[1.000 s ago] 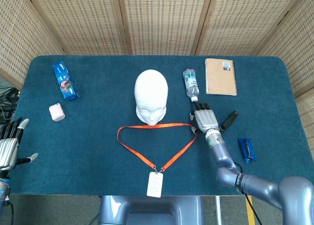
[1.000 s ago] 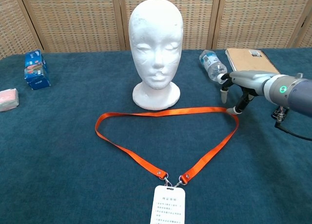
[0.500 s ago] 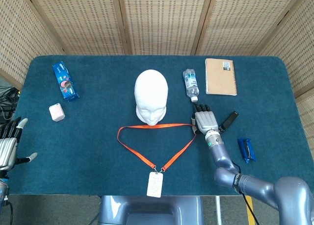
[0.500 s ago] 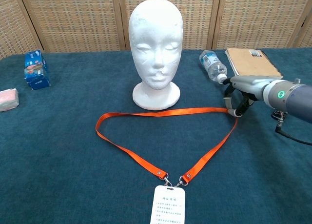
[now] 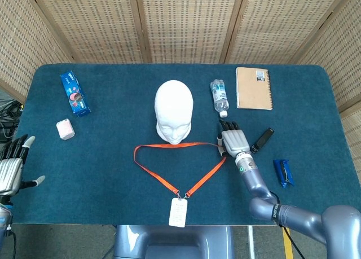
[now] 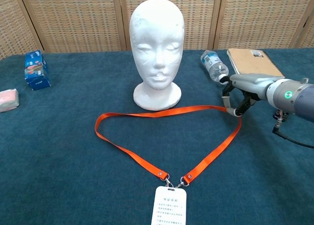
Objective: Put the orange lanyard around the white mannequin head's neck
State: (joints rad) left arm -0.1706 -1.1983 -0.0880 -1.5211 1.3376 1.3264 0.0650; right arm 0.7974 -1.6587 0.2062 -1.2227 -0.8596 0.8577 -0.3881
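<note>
Orange lanyard [image 5: 169, 160] is lying flat on the table [image 5: 113, 174] in a loop just in front of the mannequin head [image 5: 174, 110], badge [image 5: 177, 211] trailing nearer the robot. Right hand [image 5: 233, 141] is pinching the strap's corner right of the head, fingers curling onto it. Left hand [image 5: 11, 167] is hovering far left of the head, fingers spread, holding nothing.

We see both views bright and evenly lit from overhead, sharp throughout, with only soft, short shadows beneath the mannequin head [image 6: 157, 43] and no glare on the table [image 5: 113, 174].
</note>
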